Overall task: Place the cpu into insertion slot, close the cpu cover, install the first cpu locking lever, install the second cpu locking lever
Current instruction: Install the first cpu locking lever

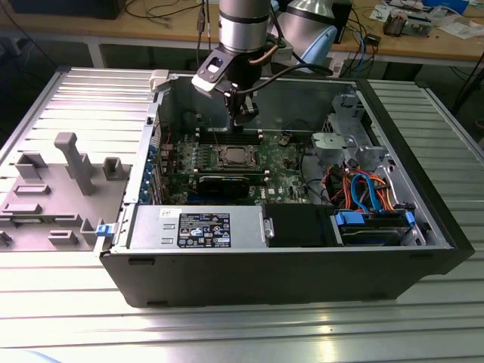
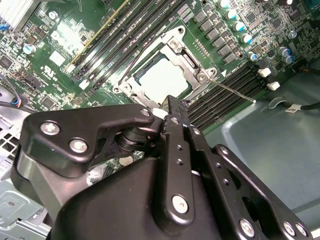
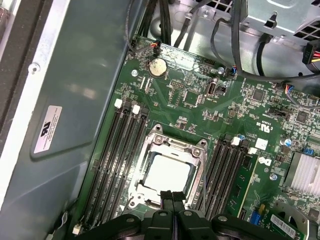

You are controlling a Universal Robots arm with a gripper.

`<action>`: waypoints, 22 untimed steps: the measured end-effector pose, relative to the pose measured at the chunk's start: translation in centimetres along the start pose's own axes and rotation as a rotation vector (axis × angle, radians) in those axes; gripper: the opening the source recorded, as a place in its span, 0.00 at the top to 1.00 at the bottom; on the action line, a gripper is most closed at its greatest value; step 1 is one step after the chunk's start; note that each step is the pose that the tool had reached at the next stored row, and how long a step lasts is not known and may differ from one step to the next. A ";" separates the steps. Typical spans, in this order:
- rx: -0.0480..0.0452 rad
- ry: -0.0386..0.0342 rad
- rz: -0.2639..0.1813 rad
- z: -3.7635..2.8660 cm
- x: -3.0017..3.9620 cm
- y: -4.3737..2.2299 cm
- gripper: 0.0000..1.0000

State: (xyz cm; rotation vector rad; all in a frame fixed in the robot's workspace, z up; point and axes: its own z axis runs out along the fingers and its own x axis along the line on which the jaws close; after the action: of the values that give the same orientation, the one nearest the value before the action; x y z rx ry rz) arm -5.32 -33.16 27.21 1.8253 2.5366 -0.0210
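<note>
Overhead, end effector (image 3: pixel 172 196) hiding cpu cover (image 3: pixel 175 145) edge, cpu (image 3: pixel 167 172) within

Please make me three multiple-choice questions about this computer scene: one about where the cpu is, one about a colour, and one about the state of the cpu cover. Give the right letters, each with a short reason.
1. Where is the cpu?
A) on the grey tray beside the case
B) seated on the motherboard
C) on top of the power supply

2. What colour is the motherboard?
A) red
B) white
C) green

3. How is the cpu cover?
A) lying flat around the cpu
B) standing upright
C) lying outside the case

Answers:
1 B: the silver chip sits on the board in both wrist views.
2 C: the board is green.
3 A: the frame lies flat and the chip shows through its window.
</note>
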 end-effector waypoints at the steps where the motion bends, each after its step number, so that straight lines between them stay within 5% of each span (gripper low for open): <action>1: 0.0000 0.0000 0.000 0.00 0.00 0.00 0.89; 22: -0.0006 0.0000 -0.028 0.00 0.00 0.00 0.89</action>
State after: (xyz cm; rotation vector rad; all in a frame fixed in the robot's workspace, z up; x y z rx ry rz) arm -5.32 -33.16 27.21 1.7902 2.5614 -0.0206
